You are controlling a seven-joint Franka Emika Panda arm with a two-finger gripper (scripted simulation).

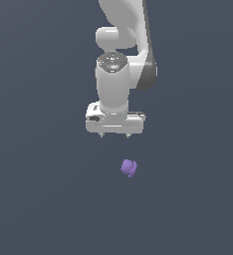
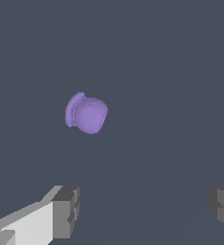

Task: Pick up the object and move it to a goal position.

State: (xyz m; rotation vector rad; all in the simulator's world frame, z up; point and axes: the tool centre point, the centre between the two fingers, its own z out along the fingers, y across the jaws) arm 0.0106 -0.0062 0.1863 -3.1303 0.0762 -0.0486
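A bare simulated scene is showing: flat dark slate-grey ground (image 1: 39, 199) is stretching everywhere, featureless, without walls or furniture.

A: What is seen besides the task's things?

B: Only a flat surface (image 1: 39, 199) is seen. It is coloured dark grey-blue, plain and even.

A: Is it shown in the wrist view too?

B: Yes, the same surface (image 2: 171, 72) is shown there, and no marks can be found on it.

White rounded arm (image 1: 119, 50) w/ dark grey joint trim; hand (image 1: 114, 135) pads (image 2: 66, 210) apparently grey.
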